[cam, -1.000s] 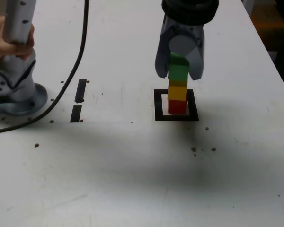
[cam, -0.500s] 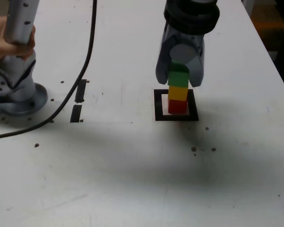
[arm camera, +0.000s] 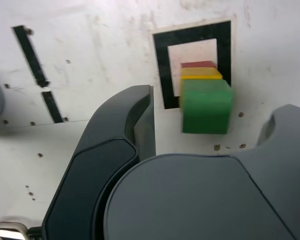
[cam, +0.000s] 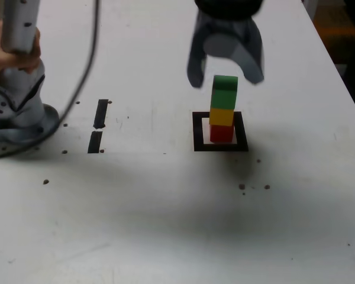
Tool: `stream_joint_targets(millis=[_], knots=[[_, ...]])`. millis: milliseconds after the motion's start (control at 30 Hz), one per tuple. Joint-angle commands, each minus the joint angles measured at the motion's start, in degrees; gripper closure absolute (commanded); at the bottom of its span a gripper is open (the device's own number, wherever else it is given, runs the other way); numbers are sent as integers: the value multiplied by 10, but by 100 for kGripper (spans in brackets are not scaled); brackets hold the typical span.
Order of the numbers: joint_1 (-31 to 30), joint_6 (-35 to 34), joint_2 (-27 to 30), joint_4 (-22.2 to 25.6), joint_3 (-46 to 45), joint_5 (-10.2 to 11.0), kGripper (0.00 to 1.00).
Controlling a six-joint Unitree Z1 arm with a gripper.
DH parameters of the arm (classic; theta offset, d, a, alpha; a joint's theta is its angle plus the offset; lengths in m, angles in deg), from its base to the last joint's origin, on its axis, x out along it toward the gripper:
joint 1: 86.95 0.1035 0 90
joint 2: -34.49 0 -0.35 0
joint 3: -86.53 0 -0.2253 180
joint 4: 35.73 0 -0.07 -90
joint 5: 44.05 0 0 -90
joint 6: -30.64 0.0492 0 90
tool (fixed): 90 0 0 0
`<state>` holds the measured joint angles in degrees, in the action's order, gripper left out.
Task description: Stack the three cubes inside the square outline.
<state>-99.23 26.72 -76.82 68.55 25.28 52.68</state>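
In the exterior view, you have the grey two-fingered gripper point(cam: 226, 74) hanging over the stack with its jaws spread wide and nothing between them. The small solid green cube point(cam: 225, 92) sits at its six o'clock, just under the fingertips and clear of both. That cube tops the small yellow cube point(cam: 222, 116), which rests on the small red cube point(cam: 222, 134), and the red one stands on the white centre of the thick black square outline point(cam: 220, 145). The green cube leans slightly toward three o'clock off the yellow one. My reading is that the stack is built and your next move is straight up, away from the tower, without brushing it. At nine o'clock a hand point(cam: 3, 50) grips the grey arm above its base point(cam: 18, 112); two short black strips point(cam: 98, 125) lie between it and the outline.

In the wrist view, you look down past the dark fingers onto the green cube's top, with thin slivers of yellow and red behind it. The green cube hides most of the near edge of the outline, and one finger is cut off by the frame.
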Motion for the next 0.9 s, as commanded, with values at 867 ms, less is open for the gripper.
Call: stream_joint_targets(millis=[867], knots=[[-40,-87,382,-202,-607,-25,0]])
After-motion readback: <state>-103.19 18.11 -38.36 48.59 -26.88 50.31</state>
